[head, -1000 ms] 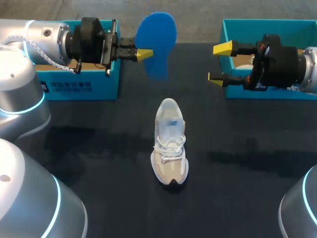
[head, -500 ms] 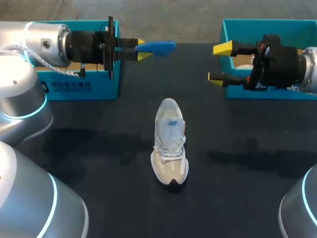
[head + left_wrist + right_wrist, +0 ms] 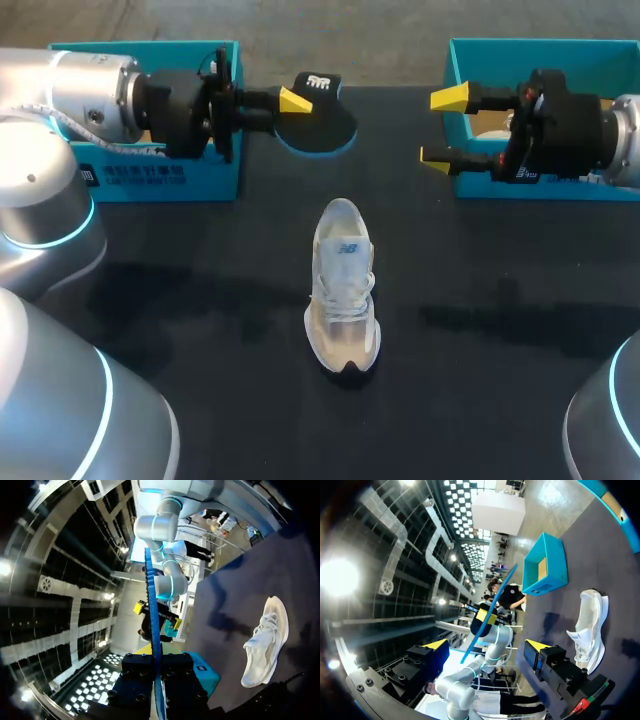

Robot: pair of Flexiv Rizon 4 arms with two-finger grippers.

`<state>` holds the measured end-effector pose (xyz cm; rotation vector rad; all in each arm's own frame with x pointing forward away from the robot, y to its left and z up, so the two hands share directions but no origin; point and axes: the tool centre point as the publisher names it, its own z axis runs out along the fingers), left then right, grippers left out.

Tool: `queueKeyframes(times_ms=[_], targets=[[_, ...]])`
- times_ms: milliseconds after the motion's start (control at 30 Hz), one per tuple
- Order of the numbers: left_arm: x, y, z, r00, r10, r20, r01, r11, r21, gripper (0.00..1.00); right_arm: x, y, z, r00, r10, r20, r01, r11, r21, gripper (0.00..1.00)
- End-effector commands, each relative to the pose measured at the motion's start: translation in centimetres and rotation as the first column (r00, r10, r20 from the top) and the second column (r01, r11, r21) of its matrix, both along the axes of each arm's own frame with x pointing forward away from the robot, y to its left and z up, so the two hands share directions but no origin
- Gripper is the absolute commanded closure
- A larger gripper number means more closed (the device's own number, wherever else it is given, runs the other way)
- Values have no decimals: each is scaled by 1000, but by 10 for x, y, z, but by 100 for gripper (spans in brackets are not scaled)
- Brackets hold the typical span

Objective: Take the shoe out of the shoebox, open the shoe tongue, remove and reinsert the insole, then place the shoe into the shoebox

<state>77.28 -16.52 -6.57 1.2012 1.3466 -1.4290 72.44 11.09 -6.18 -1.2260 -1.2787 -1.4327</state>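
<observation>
Insole (image 3: 320, 125): dark face up, blue underside, tilted. Clamped at one side in the left end effector (image 3: 293, 100), whose yellow fingers are closed on it from two sides. It is held over the far part of the tabletop (image 3: 200, 300), just beside the left shoebox (image 3: 160, 178).

Right end effector (image 3: 443, 128): fingers spread wide, holding nothing, at the inner wall of the right shoebox (image 3: 560, 190).

Shoe (image 3: 343, 290): white and beige, laced, upright on its sole mid-tabletop, toe toward the near edge, well apart from both end effectors.
</observation>
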Motion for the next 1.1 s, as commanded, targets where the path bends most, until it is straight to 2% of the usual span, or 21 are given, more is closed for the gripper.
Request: queueKeyframes(times_ms=[33, 67, 200, 400, 600, 1100], targets=[[-2, -1, -2, 994, -8, 110, 5, 1000, 26, 100, 5, 3, 1, 1000, 16, -9, -16, 1000, -2, 0], [-3, -1, -2, 996, -6, 91, 4, 1000, 22, 100, 6, 3, 1, 1000, 17, -11, -17, 1000, -3, 0], [-4, -3, -3, 985, -2, 171, -1, 1000, 15, 100, 9, 7, 3, 999, 31, -17, -31, 1000, -4, 0], [-3, -4, -3, 981, 9, 192, -10, 1000, 7, 100, 15, 14, 4, 998, 51, -39, -51, 999, -12, 0], [-2, -5, -3, 968, 27, 249, -29, 1000, 4, 100, 19, 29, 5, 994, 96, -59, -98, 995, -25, 0], [2, -11, -3, 938, 45, 343, -44, 999, -11, 100, 19, 57, 5, 980, 177, -95, -181, 983, -37, 0]])
